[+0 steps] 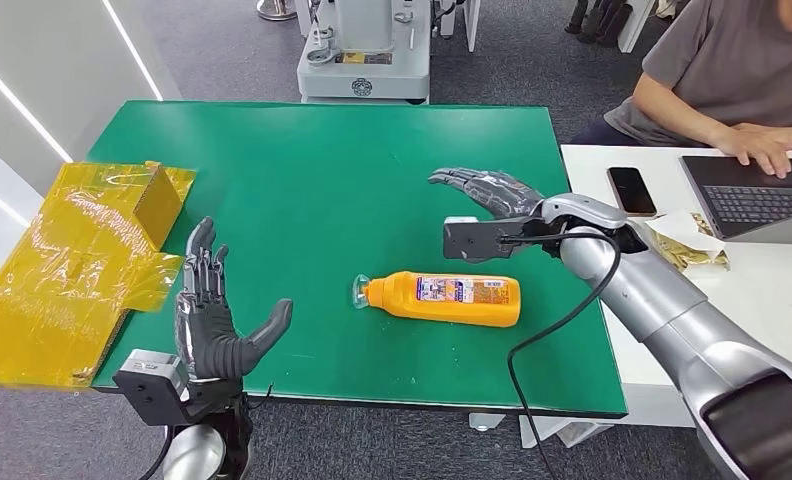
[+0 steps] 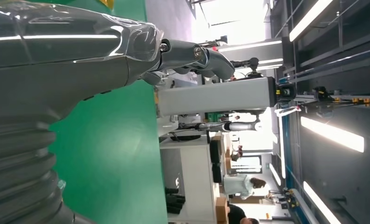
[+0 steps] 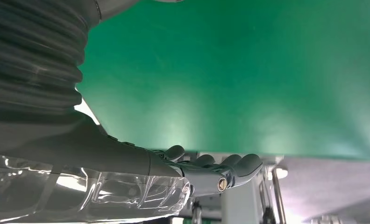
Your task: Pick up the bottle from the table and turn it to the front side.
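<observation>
- Lying on its side near the middle of the green table [image 1: 322,160], the bottle [image 1: 442,298] is untouched, so the pick-up step looks not yet begun.
- From the bottle, the right hand [image 1: 487,190] sits at about 1 o'clock, near but apart, fingers stretched flat and holding nothing.
- The left hand [image 1: 212,320] stands at about 9 o'clock from the bottle, well apart, fingers spread upward and thumb out, also empty.
- The next move likely calls for the right hand to come down over the bottle's body and close round it, then lift and roll it until the front faces up.
- The bottle is smooth orange plastic, a flattened oblong tapering to a clear cap that points toward 9 o'clock; a printed label faces up, too small to read.
- The tabletop looks matte and even; the hands are dark jointed metal on silver arms.
- A crinkled yellow film wrap [image 1: 72,260] lies over a box at the table's 9 o'clock edge.
</observation>
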`<action>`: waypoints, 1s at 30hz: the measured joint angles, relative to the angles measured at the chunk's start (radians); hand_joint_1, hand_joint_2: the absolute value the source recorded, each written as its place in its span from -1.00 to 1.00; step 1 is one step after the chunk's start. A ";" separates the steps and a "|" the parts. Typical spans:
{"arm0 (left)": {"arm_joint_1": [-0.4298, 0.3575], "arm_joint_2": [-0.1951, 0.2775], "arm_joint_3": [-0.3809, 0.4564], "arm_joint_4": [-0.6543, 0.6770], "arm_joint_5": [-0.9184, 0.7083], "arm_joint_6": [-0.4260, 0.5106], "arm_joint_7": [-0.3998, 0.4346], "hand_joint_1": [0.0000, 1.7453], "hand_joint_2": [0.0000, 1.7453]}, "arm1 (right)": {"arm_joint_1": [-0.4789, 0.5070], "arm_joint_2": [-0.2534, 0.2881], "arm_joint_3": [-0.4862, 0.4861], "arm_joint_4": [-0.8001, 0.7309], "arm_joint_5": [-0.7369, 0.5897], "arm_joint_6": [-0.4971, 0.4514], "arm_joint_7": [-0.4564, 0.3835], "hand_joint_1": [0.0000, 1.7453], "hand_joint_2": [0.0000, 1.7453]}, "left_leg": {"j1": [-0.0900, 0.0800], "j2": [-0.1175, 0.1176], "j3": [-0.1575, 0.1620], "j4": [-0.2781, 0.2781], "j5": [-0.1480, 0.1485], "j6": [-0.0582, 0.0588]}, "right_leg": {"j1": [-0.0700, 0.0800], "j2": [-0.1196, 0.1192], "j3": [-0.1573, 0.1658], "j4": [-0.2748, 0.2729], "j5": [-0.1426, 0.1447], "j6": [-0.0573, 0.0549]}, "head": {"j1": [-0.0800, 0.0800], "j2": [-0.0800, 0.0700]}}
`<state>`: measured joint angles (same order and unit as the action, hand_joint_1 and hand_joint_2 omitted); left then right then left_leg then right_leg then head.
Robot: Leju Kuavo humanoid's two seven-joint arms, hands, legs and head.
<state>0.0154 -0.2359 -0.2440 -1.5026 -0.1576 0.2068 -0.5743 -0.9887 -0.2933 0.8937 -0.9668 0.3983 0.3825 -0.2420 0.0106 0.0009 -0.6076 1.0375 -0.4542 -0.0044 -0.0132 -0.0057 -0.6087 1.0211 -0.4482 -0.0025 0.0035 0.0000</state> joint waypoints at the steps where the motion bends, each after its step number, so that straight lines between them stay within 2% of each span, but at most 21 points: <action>1: 0.000 -0.001 0.000 0.000 0.000 0.000 0.000 -1.00 1.00 | -0.009 0.003 0.017 0.015 -0.006 0.007 -0.001 -1.00 1.00 | 0.000 0.000 0.000 0.000 0.000 0.000 | 0.000 0.000 0.000 0.000 0.000 0.000 | 0.000 0.000; 10: -0.001 -0.002 0.002 0.000 0.000 0.000 0.000 -1.00 1.00 | -0.070 0.009 0.142 0.093 -0.008 0.055 -0.024 -1.00 1.00 | 0.000 0.000 0.000 0.001 0.000 0.000 | 0.000 0.000 0.000 0.000 0.000 0.000 | 0.000 0.000; 21: -0.002 -0.002 0.004 0.000 0.004 -0.002 0.001 -1.00 1.00 | -0.103 0.002 0.238 0.121 -0.024 0.086 -0.030 -1.00 1.00 | 0.000 0.000 0.000 0.001 0.000 0.000 | 0.000 0.000 0.000 0.000 0.000 0.000 | 0.000 0.000; 30: -0.003 -0.003 0.005 0.000 -0.003 0.020 0.001 -1.00 1.00 | -0.063 -0.014 0.322 0.169 -0.024 -0.008 -0.020 -1.00 1.00 | 0.000 0.000 0.000 0.001 0.000 0.000 | 0.000 0.000 0.000 -0.001 0.000 0.000 | 0.000 0.000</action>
<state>0.0126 -0.2391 -0.2392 -1.5026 -0.1602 0.2265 -0.5734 -1.0518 -0.3076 1.2155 -0.7977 0.3738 0.3743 -0.2621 0.0106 0.0010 -0.6073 1.0383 -0.4543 -0.0044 -0.0132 -0.0055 -0.6086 1.0206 -0.4482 -0.0025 0.0034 0.0000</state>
